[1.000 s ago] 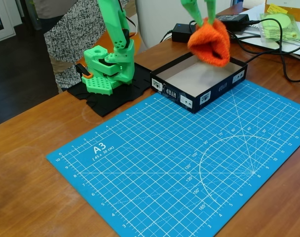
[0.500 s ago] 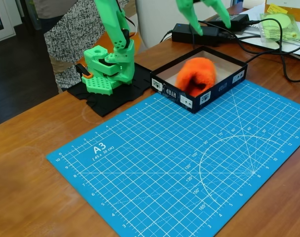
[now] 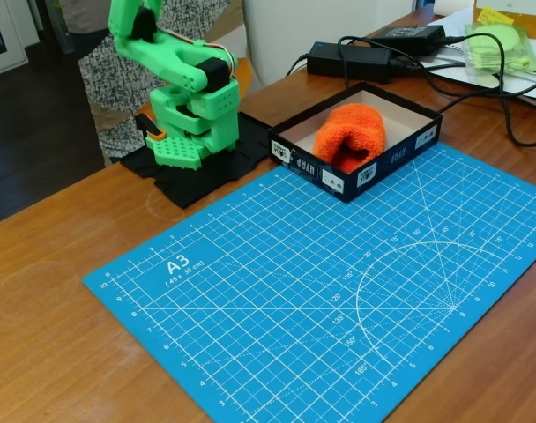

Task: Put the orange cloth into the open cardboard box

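Claw state I cannot tell; only the folded green arm shows. Orange cloth lies in the open cardboard box, its long axis seemingly running near-left to far-right.

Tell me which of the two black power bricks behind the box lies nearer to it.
The left power brick, just beyond the box's back wall. The other power brick lies further back and to the right, toward the table edge.
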Motion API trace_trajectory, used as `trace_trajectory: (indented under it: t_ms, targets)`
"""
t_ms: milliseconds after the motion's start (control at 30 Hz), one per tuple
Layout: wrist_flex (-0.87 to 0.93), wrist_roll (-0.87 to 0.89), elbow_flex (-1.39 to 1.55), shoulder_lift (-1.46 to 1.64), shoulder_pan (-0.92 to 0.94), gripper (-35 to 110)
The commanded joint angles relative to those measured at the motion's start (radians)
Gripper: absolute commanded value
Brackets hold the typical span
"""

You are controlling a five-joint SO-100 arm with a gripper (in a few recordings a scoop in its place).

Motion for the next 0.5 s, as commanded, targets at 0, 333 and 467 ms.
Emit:
trace_trajectory:
  t_ms: [0, 333, 467]
  targets:
    - [-0.034, -0.141, 0.321, 0.040, 0.057, 24]
    - [-0.041, -0.129, 0.755, 0.124, 0.166, 19]
    - [-0.044, -0.120, 0.761, 0.123, 0.196, 1]
